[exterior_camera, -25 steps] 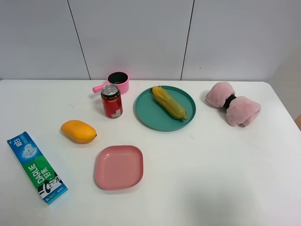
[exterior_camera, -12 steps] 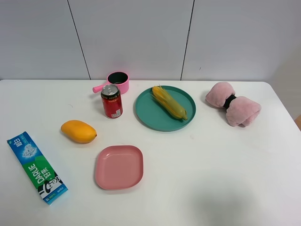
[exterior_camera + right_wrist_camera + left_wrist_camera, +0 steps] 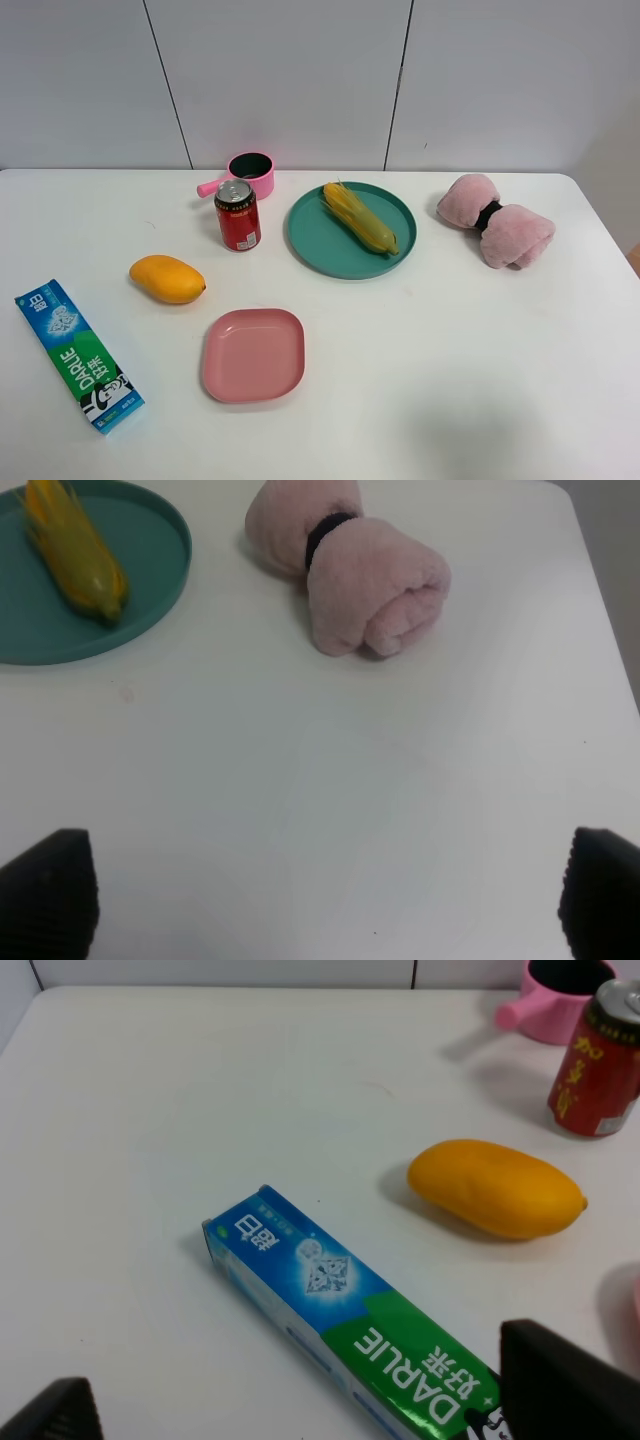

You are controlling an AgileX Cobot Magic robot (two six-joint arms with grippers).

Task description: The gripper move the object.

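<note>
A smooth oval orange-yellow mango [image 3: 167, 279] lies on its side on a white table [image 3: 450, 330], on the left part. Its long axis runs from far-left to near-right, with the narrower pointed tip at the near-right end. The skin is plain and glossy, deeper orange along the underside. It sits to the right of and just beyond a blue and green toothpaste box [image 3: 79, 355], nearer than a red soda can [image 3: 238, 215] and to the far left of a pink square plate [image 3: 254, 354]. Nothing touches it. The left gripper [image 3: 300, 1410] hangs over the toothpaste box with its jaws spread wide and empty. The right gripper [image 3: 325, 895] hangs over bare table, jaws also spread wide and empty, near a pink plush roll [image 3: 350, 565]
</note>
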